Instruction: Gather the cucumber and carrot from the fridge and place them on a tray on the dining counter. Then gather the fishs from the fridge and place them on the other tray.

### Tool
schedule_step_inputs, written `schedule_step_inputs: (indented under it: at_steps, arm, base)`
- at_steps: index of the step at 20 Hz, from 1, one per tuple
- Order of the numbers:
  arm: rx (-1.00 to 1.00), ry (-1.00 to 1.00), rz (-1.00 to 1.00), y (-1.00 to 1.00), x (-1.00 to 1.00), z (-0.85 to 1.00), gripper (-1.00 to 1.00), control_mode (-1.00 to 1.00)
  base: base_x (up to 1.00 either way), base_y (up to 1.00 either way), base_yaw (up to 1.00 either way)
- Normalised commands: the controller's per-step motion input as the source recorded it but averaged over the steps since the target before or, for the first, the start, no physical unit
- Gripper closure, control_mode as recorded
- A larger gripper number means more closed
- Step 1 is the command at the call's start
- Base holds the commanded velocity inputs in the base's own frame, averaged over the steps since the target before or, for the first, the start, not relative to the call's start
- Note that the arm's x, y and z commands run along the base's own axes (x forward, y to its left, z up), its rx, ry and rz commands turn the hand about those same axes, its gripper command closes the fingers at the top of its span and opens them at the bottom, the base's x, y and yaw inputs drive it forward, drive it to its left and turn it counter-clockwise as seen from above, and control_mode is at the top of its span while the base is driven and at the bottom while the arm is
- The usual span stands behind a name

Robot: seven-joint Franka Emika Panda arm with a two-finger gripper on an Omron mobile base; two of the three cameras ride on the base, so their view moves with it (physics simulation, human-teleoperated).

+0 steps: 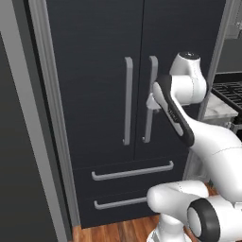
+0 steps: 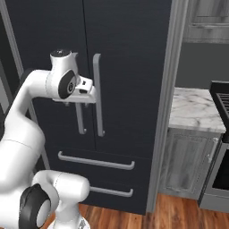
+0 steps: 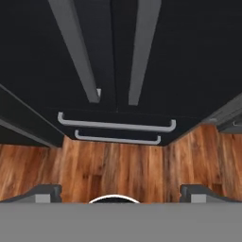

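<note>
Pincer: your pincer (image 3: 120,191) stands wide open, holding nothing, level with the fridge's upright handles.
Right handle: the right door handle (image 1: 150,99) sits just beside the hand; in my judgement it is your target.
Approach: straddle the bar with both tips, close squarely, then pull along the door's swing.
Fridge: the fridge (image 2: 129,67) is shut, straight ahead.
Axis: handles run vertical; the drawer bars (image 1: 133,171) run level.
</note>
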Motion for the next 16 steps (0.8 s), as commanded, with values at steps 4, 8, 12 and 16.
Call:
schedule_step_inputs:
  at_steps: [4,8,12,16]
  arm:
    - [0.0,-0.35,0.04,-0.33,0.17,-0.06,-1.0,-1.0]
    - [-0.02,-0.39,0.06,-0.11,0.32,0.0,-1.0,-1.0]
    - [0.0,-0.27,0.1,0.0,0.44,0.02,-1.0,-1.0]
    - [0.0,-0.03,0.0,0.13,0.5,0.12,-1.0,-1.0]
  base:
    - [0.0,0.0,0.0]
    - [0.0,0.0,0.0]
    - [0.0,0.0,0.0]
    - [0.0,0.0,0.0]
